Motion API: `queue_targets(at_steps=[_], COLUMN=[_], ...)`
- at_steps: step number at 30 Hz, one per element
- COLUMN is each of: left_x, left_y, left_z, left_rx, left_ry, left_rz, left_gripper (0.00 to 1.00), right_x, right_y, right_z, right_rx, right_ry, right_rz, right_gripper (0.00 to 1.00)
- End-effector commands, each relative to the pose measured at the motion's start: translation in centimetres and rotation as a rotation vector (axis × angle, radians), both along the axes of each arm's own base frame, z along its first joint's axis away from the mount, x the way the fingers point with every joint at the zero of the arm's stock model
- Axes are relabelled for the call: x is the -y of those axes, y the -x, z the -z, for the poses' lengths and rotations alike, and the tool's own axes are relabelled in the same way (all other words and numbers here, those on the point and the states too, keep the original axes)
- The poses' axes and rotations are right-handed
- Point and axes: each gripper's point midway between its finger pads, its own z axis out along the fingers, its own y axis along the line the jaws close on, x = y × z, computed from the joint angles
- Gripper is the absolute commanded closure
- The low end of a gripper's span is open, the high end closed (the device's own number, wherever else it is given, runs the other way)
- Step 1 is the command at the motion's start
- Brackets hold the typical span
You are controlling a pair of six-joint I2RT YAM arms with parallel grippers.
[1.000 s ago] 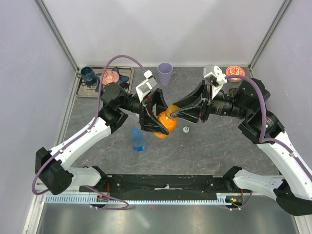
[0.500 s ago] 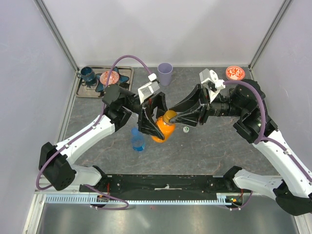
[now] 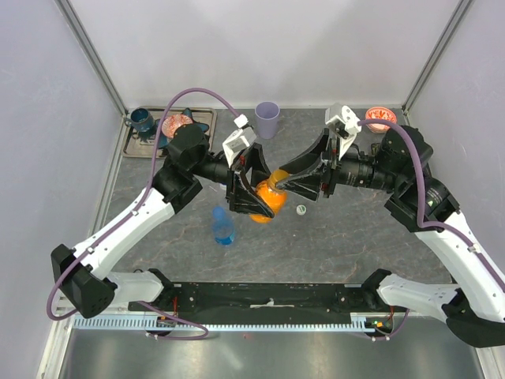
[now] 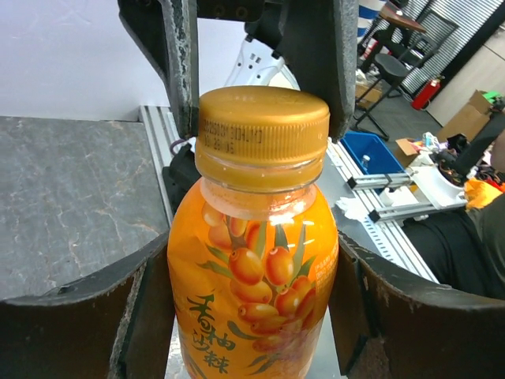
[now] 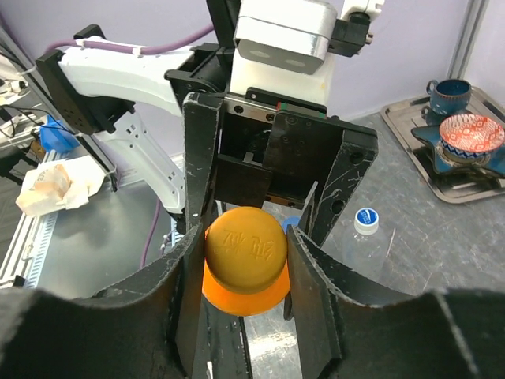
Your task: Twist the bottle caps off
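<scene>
Nudged toward the cup [image 3: 267, 120], the orange bottle [image 3: 268, 204] stays clamped in my left gripper [image 4: 248, 272]; its cap [image 5: 245, 251] points into my right gripper [image 5: 246, 237], hold unclear.

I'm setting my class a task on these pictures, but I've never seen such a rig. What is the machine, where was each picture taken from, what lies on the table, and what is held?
These are two robot arms bolted at the near edge of a table. The wide picture looks down from above; the other two come from a camera on each wrist. The left end effector grips an orange bottle by its body. The right end effector has a finger on each side of the orange cap; whether they squeeze it is unclear. On the table are a blue bottle, a loose cap, a lilac cup, a red bowl and a tray.
</scene>
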Motion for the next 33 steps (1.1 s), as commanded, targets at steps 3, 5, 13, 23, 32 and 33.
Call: queue_targets(at_steps=[3,5,13,23,32,33], left_x=[-0.2,-0.3,-0.3,0.2,0.5,0.1], left_y=[-0.8,-0.9,-0.9,-4.6,-10.7,-11.8], left_z=[-1.1,-1.1,-1.0,-0.7,-0.9,-0.7], left_rx=[0.098,0.102,0.106,0.147,0.342,0.341], left_ry=[0.026,0.024,0.02,0.004,-0.02,-0.033], left_rz=[-0.094,-0.107,-0.11,-0.374,-0.912,-0.991], left_gripper=[0.65,0.65,0.64,0.64,0.63,0.63], right_x=[0.3,0.4,0.7,3.1,3.9,3.8], right_y=[-1.0,-1.2,-2.6,-7.1,-10.1,-10.1], right_z=[-0.7,-0.9,-1.4,-5.4,-4.2,-4.1], right_rx=[-0.047,-0.053,-0.064,-0.194,-0.357,-0.365], right_ry=[0.011,0.012,0.01,-0.096,-0.118,-0.115], right_rz=[0.074,0.088,0.172,0.496,0.675,0.675], right_gripper=[0.46,0.44,0.22,0.05,0.09,0.09])
